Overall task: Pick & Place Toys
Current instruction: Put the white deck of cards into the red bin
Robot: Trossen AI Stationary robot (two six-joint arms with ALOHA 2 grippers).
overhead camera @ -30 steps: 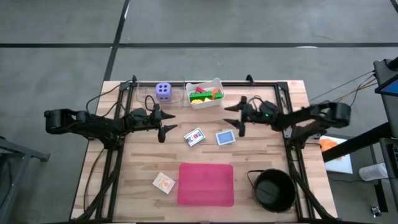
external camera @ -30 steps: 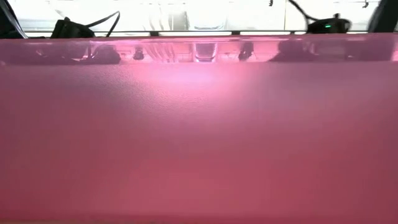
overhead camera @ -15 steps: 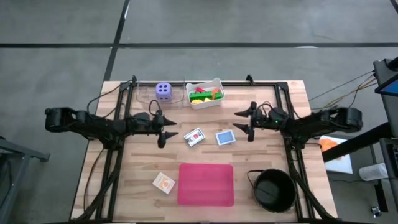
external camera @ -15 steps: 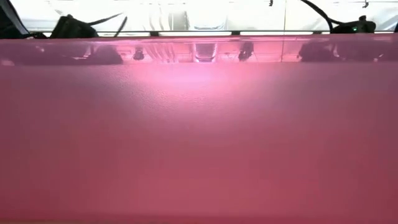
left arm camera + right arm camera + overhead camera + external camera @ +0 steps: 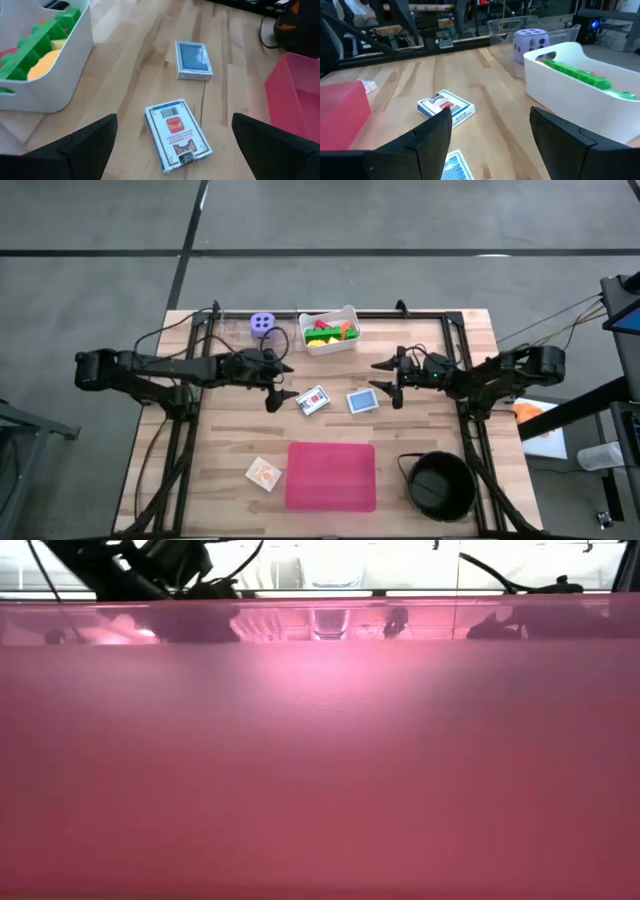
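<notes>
A white card box (image 5: 313,400) and a blue one (image 5: 362,402) lie flat on the table's middle; both show in the left wrist view (image 5: 178,134) (image 5: 193,60). An orange card box (image 5: 264,473) lies near the front left. The purple die (image 5: 263,325) sits at the far edge beside the white tub (image 5: 328,330), which holds coloured blocks (image 5: 330,331). My left gripper (image 5: 279,383) is open, just left of the white box. My right gripper (image 5: 390,378) is open, just right of the blue box.
A pink rectangular bin (image 5: 331,476) lies at the front middle and fills the low view (image 5: 320,760). A black round pot (image 5: 441,484) stands at the front right. A clear tray (image 5: 530,27) sits by the die. Black frame rails run along the table's sides.
My left gripper has gone toward the table's right edge, opening near the white card box. My right gripper went right and a little nearer, then came back left toward the blue card box. The toys have kept still.
</notes>
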